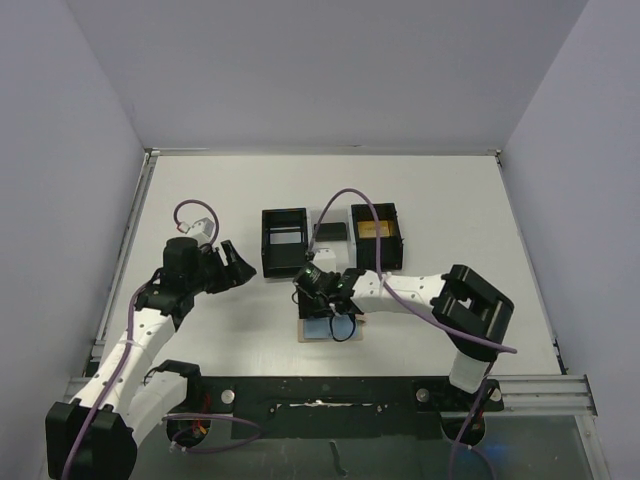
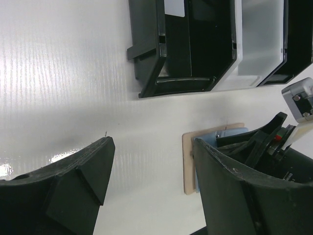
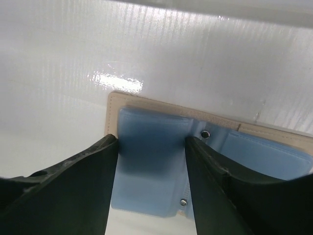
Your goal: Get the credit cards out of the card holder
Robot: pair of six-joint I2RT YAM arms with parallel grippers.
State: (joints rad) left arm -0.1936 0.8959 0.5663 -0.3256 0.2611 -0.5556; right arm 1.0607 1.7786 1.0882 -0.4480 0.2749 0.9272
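Now my right gripper (image 3: 150,144), jaws apart, straddles the open card holder's (image 3: 146,101) blue panel (image 3: 151,166); I should pinch only a card, not the pocket.

- The top camera hangs high behind the arm bases, looking down and forward, far enough back to take in the whole table (image 1: 430,190).
- The left wrist camera looks out between the left gripper (image 2: 152,143) fingers, low over the table, towards the black tray (image 2: 195,49).
- The right wrist camera stares down, very close, onto the card holder (image 3: 151,147).
- All three views share the card holder.
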